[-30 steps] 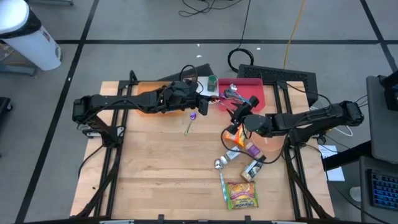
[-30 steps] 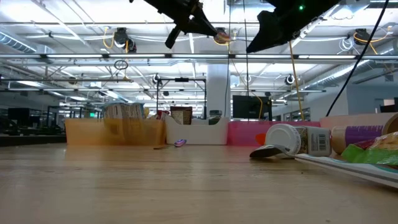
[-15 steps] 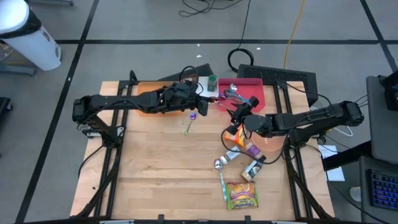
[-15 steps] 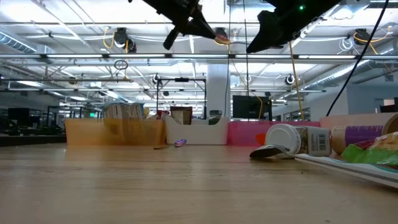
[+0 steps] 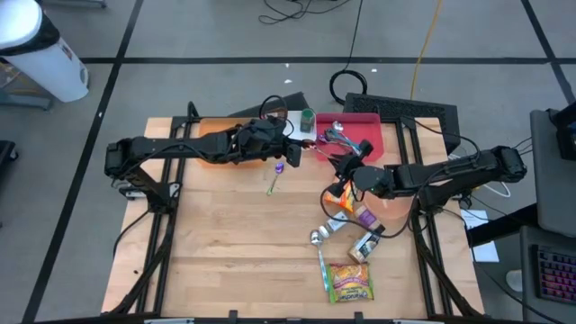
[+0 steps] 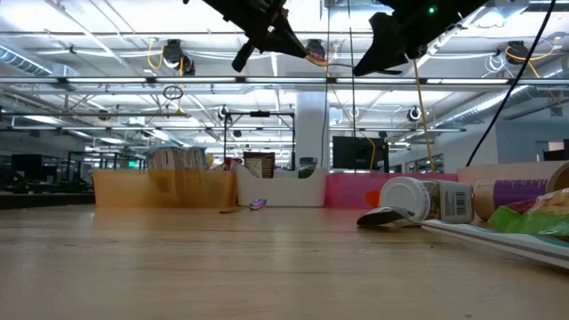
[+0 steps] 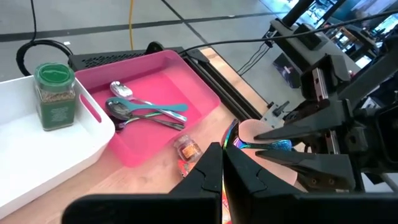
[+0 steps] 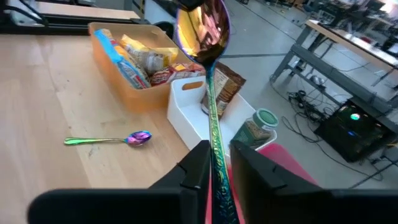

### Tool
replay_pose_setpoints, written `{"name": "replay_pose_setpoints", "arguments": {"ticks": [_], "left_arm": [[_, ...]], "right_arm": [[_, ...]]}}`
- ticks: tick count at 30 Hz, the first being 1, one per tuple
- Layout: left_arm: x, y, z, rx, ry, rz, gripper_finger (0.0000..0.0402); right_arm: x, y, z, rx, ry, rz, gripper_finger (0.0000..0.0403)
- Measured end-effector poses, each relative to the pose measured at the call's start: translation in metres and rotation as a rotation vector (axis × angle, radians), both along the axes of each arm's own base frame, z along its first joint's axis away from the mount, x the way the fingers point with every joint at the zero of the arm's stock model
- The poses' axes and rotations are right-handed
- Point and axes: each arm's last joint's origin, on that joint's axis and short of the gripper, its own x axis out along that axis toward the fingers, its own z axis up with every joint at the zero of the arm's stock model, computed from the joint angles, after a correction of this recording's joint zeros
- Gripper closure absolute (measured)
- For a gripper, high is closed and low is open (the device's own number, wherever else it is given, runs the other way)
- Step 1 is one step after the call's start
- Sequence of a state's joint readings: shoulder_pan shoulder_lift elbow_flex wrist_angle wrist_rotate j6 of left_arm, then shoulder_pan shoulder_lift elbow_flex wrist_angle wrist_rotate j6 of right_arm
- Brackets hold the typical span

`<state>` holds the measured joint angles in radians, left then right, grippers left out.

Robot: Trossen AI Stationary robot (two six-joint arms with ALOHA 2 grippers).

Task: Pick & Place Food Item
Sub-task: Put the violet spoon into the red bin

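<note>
One iridescent metal spoon [image 8: 213, 106] is held roughly level above the worktop [image 5: 225, 252], its handle clamped between the right gripper's [image 8: 215, 149] fingers. This gripper hangs over the worktop's right half, near the pink plastic tray [image 7: 155, 68]. Facing it, the left gripper [image 5: 292, 155] hovers with fingers together. Food lies apart from both: snack packets fill the orange bin [image 8: 134, 93], a green-lidded jar [image 8: 258, 127] sits in the white bin [image 8: 180, 118], and a yellow-green snack packet [image 5: 351, 281] rests near the front edge.
</note>
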<state>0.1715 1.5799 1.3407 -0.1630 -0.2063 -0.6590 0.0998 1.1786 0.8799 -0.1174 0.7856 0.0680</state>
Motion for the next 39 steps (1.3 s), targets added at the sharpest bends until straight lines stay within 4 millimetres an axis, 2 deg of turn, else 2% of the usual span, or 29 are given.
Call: {"name": "replay_pose_setpoints", "arguments": {"ticks": [7,11,25,32,39], "left_arm": [[0.000,0.000,0.000,0.002,0.000,-0.005,0.0401],[0.000,-0.001,0.000,0.002,-0.001,-0.006,0.0398],[0.001,-0.002,0.001,0.002,-0.003,-0.043,0.0347],[0.001,0.002,0.002,0.016,-0.012,-0.082,0.0289],[-0.003,0.024,0.010,-0.016,-0.102,-0.176,0.0207]], "right_arm": [[0.000,0.001,0.000,0.018,-0.006,0.015,0.0389],[0.000,0.001,0.000,0.025,-0.013,0.011,0.0389],[0.000,0.000,0.000,0.033,-0.035,-0.024,0.0401],[0.000,0.000,0.000,0.052,-0.037,0.000,0.0401],[-0.002,-0.005,0.003,0.071,-0.067,-0.021,0.0401]]}}
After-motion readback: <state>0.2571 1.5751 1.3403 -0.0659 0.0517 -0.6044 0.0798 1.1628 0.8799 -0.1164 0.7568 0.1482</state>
